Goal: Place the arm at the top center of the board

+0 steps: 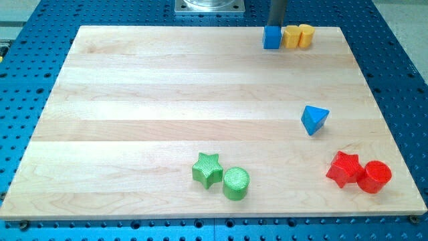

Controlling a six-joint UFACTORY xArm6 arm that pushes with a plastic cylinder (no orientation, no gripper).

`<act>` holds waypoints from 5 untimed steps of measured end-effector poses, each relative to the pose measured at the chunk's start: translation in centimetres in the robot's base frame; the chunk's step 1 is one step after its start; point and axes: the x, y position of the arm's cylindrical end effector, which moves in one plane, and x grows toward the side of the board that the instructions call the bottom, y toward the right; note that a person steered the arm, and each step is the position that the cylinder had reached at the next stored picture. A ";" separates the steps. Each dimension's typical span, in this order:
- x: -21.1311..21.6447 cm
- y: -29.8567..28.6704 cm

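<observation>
My dark rod comes down at the view's top, right of centre. Its tip [276, 25] meets the board just behind a blue cube [271, 37], touching or almost touching it. Two yellow blocks [291, 36] [306, 35] sit in a row against the cube's right side, near the top edge of the wooden board [167, 100]. Their shapes are hard to make out.
A blue triangular block [314, 119] lies at the right middle. A green star [208, 169] and a green cylinder [236, 183] sit together at the bottom centre. A red star [345, 169] and a red cylinder [376, 177] sit at the bottom right. A metal base [209, 5] stands above the board's top edge.
</observation>
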 end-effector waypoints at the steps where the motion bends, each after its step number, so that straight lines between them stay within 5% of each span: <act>1: 0.0 0.0; 2: 0.1 -0.3; 5: 1.3 -20.8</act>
